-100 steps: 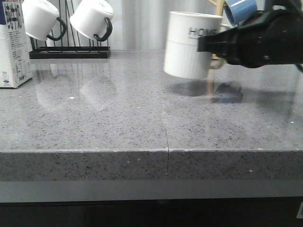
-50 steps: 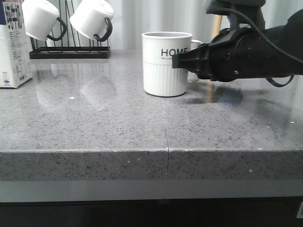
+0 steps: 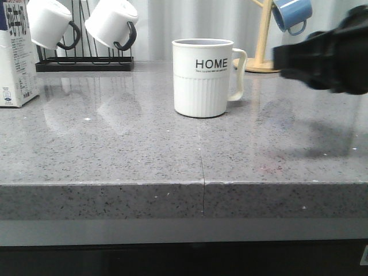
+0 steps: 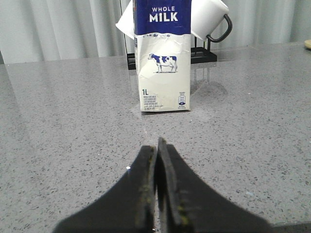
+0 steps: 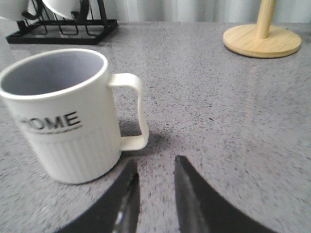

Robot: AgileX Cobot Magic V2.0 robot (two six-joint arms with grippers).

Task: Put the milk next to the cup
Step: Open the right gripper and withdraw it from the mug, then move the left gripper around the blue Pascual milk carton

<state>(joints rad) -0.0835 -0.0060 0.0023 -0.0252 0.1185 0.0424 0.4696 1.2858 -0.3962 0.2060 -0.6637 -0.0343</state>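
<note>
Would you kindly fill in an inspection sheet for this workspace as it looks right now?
Surface: grey speckled counter, a seam running across its middle.
Job's things: milk carton upright at the far left; HOME cup upright mid-counter, empty, well apart from the carton.
Clutter: black rack holding two white mugs; wooden stand with a blue mug.
Grippers: left gripper jaws together, holding nothing, facing the carton; right gripper jaws parted, empty, beside the cup's handle without touching it.
Cables: nothing seen.
Surroundings: pale curtain behind the counter.
</note>
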